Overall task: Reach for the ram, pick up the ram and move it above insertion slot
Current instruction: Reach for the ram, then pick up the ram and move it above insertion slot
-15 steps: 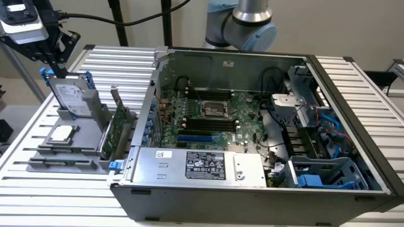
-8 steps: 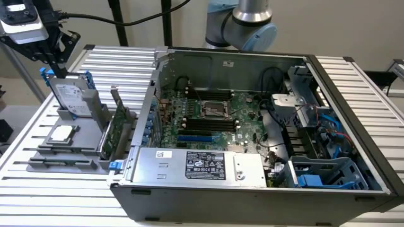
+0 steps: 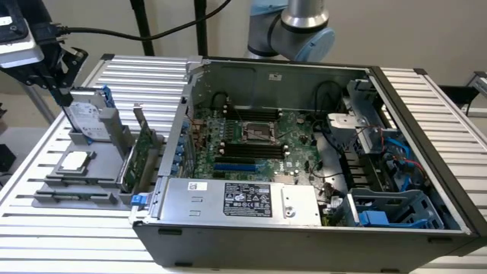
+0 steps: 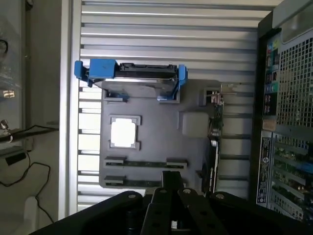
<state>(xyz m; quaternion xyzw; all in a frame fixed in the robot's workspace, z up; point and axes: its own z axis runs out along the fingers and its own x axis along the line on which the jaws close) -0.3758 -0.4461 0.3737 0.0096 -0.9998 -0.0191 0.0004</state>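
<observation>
My gripper [image 3: 63,100] hangs at the exterior view's far left, over the grey parts holder [image 3: 106,171] and close to the top of the upright hard drive [image 3: 85,117]. Its fingertips look shut with nothing between them. In the wrist view the gripper [image 4: 172,179] points down at the holder [image 4: 156,132]. No ram shows in the holder's two long slots, and in the exterior view they sit near the holder's front [image 3: 74,197]. The black motherboard slots [image 3: 251,149] lie inside the open computer case [image 3: 304,228].
The holder carries a square processor [image 3: 76,161], a large green expansion card with a metal bracket [image 3: 139,151], and the blue-railed hard drive [image 4: 132,73]. The ribbed metal table [image 3: 68,240] runs around everything. The case's tall wall [image 3: 182,114] stands between holder and motherboard.
</observation>
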